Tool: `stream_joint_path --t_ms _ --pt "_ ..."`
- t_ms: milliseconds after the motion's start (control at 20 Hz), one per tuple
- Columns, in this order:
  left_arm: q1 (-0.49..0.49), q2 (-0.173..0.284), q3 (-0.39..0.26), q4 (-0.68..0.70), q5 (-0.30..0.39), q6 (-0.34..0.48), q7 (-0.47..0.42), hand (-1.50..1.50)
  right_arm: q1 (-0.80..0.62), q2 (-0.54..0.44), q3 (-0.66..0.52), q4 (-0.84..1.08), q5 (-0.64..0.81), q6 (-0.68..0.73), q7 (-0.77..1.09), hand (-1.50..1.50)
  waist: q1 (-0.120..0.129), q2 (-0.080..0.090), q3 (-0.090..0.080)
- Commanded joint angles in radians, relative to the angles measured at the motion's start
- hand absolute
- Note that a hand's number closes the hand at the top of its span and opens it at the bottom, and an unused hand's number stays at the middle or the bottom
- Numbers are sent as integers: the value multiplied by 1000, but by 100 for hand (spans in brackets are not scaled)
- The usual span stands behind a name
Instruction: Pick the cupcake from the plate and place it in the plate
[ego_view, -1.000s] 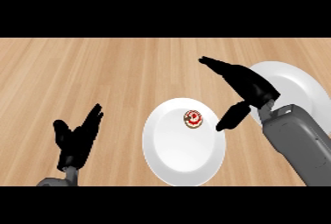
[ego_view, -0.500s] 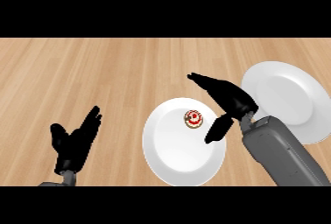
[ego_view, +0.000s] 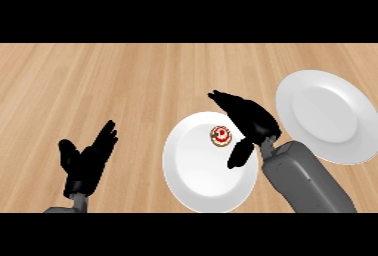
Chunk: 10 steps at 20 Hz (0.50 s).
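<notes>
The right robot hand (ego_view: 251, 120), fingers extended and released, is positioned just beside the cupcake (ego_view: 220, 135), which sits in the upper part of the near plate (ego_view: 203, 185) on the wooden surface (ego_view: 111, 85); the far plate (ego_view: 328, 115) lies to the right, and the left robot hand (ego_view: 87, 161) rests open at lower left.

bare counter (ego_view: 111, 80) all around, cupcake (ego_view: 221, 135) unobstructed

light wooden plank counter top (ego_view: 111, 85) fills whole view, grain running near to far, warm tan with slightly darker streaks, pretty even tone from near edge to far edge, nothing else besides task stuff
</notes>
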Motion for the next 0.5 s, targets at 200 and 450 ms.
stream_joint_path --t_ms 200,450 --pt "5 -24 14 34 -20 -18 6 0 44 99 15 71 153 -60 -9 -150 0 3 -4" --pt "42 -23 3 -41 -42 -21 38 0 -3 109 -34 197 177 -28 -100 -150 3 3 -4"
